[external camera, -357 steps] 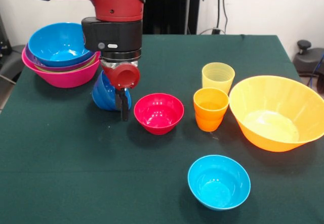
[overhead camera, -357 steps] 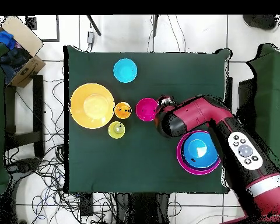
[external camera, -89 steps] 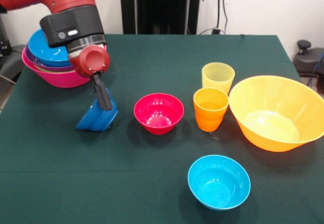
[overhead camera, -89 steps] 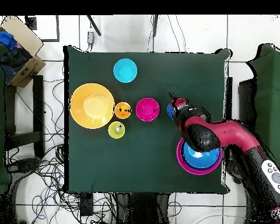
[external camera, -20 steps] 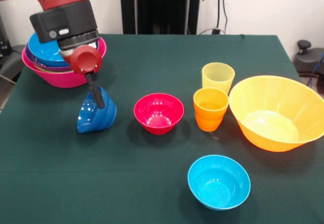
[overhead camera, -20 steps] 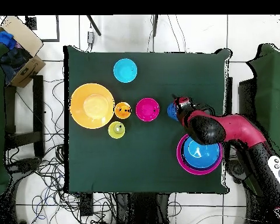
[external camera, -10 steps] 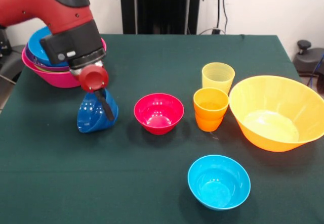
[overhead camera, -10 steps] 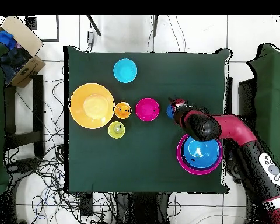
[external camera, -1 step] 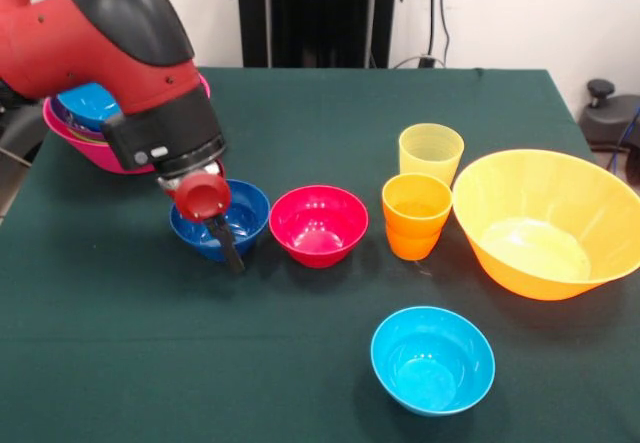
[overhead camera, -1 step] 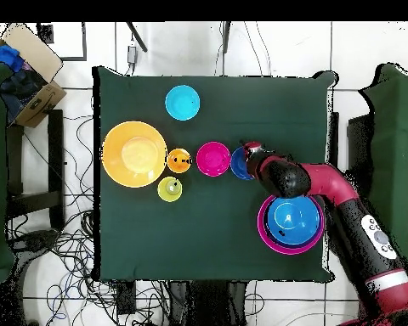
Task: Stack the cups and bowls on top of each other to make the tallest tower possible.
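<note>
The end effector (external camera, -1 step: 228,245) is sitting right at the near rim of the dark blue bowl (external camera, -1 step: 222,217), which is standing upright on the table (external camera, -1 step: 330,123), just beside the red bowl (external camera, -1 step: 319,224) at its 9 o'clock in the front view. I can't tell whether the fingers are pinching the rim or are apart, since only one dark finger is showing.

The tower (external camera, -1 step: 85,113) is sitting at about 10 o'clock from the blue bowl, mostly hidden behind the arm, with pink on the outside and sky blue on top.

Looks like it's working on getting the dark blue bowl ready for stacking. My guess at the next move: get a firm grip on that rim, lift clear, and carry it over to drop into the sky blue bowl.

The yellow cup (external camera, -1 step: 431,153), orange cup (external camera, -1 step: 416,214), big orange bowl (external camera, -1 step: 548,223) and cyan bowl (external camera, -1 step: 433,360) are all waiting.
</note>
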### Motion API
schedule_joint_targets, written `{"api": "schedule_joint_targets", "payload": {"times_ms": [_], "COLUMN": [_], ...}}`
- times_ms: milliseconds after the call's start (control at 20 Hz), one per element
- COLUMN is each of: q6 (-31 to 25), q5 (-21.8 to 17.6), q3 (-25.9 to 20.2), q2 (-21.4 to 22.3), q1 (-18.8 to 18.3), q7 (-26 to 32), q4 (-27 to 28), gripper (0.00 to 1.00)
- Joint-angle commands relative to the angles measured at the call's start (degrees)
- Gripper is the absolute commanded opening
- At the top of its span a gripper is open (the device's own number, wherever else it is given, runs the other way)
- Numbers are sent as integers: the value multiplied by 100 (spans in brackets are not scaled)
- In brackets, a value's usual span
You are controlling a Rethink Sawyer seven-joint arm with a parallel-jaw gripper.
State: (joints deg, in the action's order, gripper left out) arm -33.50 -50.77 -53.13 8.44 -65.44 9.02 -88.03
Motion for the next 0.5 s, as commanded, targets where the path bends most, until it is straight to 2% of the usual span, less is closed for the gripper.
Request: {"api": "schedule_joint_targets", "payload": {"times_ms": [50,100,300,450,500], "q6": [-11,-28,81,357,403], "q5": [-415,-399,-457,-724,-799], "q3": [737,763,905,1157,1286], "q2": [-543,-528,-326,340,618], "q1": [594,630,989,1493,1766], "q7": [-106,-121,-525,-1276,-1613], "q4": [763,778,767,518,462], "gripper": [100,0,0,0,0]}}
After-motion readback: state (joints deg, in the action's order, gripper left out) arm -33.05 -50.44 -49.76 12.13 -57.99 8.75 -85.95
